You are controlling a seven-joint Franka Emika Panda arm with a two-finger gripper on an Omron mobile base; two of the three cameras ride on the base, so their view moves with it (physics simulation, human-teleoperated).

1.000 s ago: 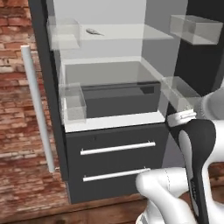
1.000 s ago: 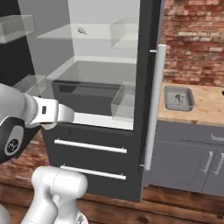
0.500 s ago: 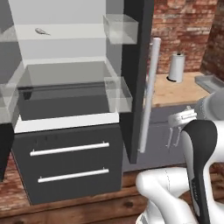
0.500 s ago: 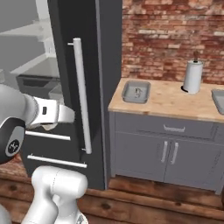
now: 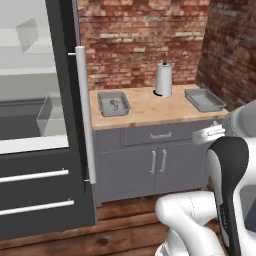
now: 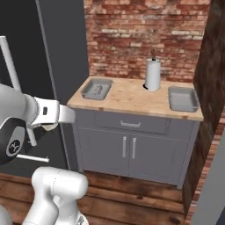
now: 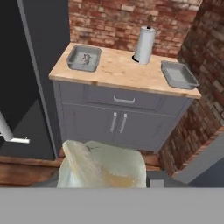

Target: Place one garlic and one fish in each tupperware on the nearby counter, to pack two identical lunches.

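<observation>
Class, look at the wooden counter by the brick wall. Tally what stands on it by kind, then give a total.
Tupperware: 2, left tub and right tub
Paper-towel roll: 1
Fish, in left tub: 1
Total: 4

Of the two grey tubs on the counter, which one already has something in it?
The left tupperware, nearest the fridge, holds a small grey item, likely a fish. The right tupperware, beyond the paper-towel roll, looks bare inside.
</observation>
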